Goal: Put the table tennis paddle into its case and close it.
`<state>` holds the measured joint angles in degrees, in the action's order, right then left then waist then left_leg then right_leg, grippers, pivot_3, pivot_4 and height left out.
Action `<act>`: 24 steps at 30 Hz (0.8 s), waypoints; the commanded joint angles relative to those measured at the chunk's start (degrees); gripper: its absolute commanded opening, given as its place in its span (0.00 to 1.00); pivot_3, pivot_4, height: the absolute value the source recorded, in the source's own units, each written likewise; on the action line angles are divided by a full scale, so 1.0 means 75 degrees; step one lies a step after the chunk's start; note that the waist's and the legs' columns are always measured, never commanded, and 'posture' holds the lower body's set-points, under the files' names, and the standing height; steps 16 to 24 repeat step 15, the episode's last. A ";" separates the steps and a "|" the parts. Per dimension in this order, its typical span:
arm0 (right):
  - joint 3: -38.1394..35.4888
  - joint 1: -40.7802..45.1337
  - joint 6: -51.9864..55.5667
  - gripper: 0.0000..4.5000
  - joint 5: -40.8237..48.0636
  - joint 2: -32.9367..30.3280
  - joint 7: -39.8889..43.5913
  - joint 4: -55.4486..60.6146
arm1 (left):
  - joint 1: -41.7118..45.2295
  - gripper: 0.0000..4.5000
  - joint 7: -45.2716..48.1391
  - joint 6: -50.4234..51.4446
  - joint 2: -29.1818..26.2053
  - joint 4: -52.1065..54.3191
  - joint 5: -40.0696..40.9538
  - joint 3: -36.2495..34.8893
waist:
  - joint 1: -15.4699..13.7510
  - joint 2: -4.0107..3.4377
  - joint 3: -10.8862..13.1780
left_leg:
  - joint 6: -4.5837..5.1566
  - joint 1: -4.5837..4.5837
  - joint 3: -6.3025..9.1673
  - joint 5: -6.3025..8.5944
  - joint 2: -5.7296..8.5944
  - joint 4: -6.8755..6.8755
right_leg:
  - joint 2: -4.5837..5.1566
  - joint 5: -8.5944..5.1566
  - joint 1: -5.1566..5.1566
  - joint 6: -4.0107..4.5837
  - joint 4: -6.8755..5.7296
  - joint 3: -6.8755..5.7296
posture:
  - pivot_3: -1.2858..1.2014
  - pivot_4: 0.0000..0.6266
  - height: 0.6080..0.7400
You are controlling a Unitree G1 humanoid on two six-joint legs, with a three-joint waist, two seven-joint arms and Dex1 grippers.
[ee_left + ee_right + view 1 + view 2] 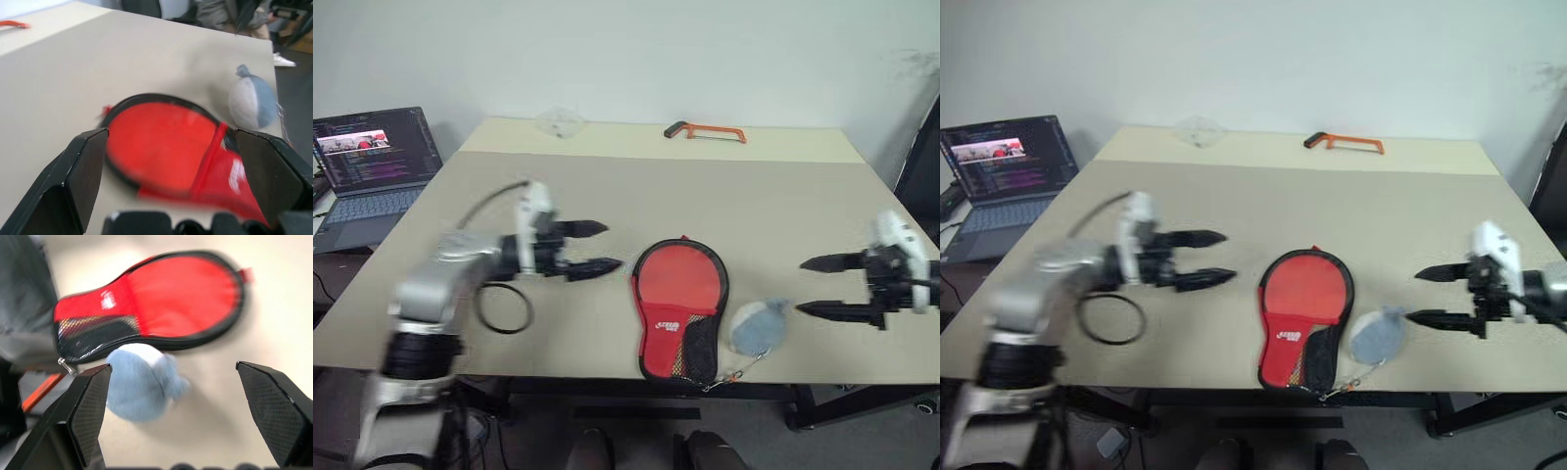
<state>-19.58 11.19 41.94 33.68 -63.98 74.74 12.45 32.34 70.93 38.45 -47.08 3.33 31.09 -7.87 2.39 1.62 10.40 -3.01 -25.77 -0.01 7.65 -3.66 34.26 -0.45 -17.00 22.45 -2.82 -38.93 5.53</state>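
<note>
**Paddle enclosed in its case, both arms drawn aside**

The case [679, 311] lies near the table's [754, 206] front edge, about midway along it, its red fabric side up, the handle end under mesh toward the front edge. The blue-and-white plush ball rests just beside the case on its cord.

Risk: the zipper's closure cannot be confirmed; if it is part open, the paddle could slide out when the case is lifted. The case and ball sit close to the front edge, so a stray sweep of either arm could push them off.

Pose: the left gripper [595, 247] hovers left of the case, pointing roughly level toward it, jaws wide apart and empty. The right gripper [820, 285] hangs right of the ball, pointing inward, jaws likewise spread, holding nothing. A black cable loop [503, 308] lies under the left arm.
</note>
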 commanded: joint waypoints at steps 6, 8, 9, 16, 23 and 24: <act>-0.2631 -0.1809 0.1020 0.99 0.0841 -0.0091 0.0092 0.0966 | -0.0670 1.00 0.1778 -0.0956 -0.2316 -0.1564 -0.0152 -0.0911 | -0.0011 -0.0001 0.0000 | -0.0006 0.0014 -0.0010 0.0005 0.0007 -0.0008 | 0.0021 -0.0013 0.0002 0.0003 0.0000 -0.0001 | 0.52 0.24 1.00; -0.2834 -0.1956 0.1022 0.99 0.0884 -0.0164 0.0199 0.0912 | -0.0789 1.00 0.1921 -0.1336 -0.2612 -0.1859 -0.0409 -0.0841 | -0.0001 0.0002 0.0002 | -0.0008 0.0019 -0.0017 0.0006 0.0007 -0.0007 | 0.0039 -0.0012 0.0013 0.0004 0.0000 -0.0001 | 0.52 0.24 1.00; -0.2852 -0.1989 0.1030 0.99 0.0930 -0.0172 0.0204 0.0882 | -0.0808 1.00 0.1817 -0.1474 -0.2634 -0.2020 -0.0498 -0.0880 | 0.0002 0.0003 0.0001 | -0.0010 0.0020 -0.0025 0.0007 0.0007 -0.0007 | 0.0053 -0.0011 0.0038 0.0004 0.0000 -0.0001 | 0.52 0.24 1.00; -0.2107 -0.1444 0.1186 0.99 0.1254 -0.0433 -0.0056 0.1280 | -0.1342 1.00 0.1457 -0.1536 -0.2584 -0.1922 -0.0540 -0.1055 | 0.0000 0.0003 0.0001 | -0.0009 0.0011 -0.0060 0.0007 0.0006 -0.0020 | 0.0098 -0.0014 0.0057 0.0000 0.0005 0.0009 | 0.52 0.24 1.00; -0.2107 -0.1444 0.1186 0.99 0.1254 -0.0433 -0.0056 0.1280 | -0.1342 1.00 0.1457 -0.1536 -0.2584 -0.1922 -0.0540 -0.1055 | 0.0000 0.0003 0.0001 | -0.0009 0.0011 -0.0060 0.0007 0.0006 -0.0020 | 0.0098 -0.0014 0.0057 0.0000 0.0005 0.0009 | 0.52 0.24 1.00; -0.2107 -0.1444 0.1186 0.99 0.1254 -0.0433 -0.0056 0.1280 | -0.1342 1.00 0.1457 -0.1536 -0.2584 -0.1922 -0.0540 -0.1055 | 0.0000 0.0003 0.0001 | -0.0009 0.0011 -0.0060 0.0007 0.0006 -0.0020 | 0.0098 -0.0014 0.0057 0.0000 0.0005 0.0009 | 0.52 0.24 1.00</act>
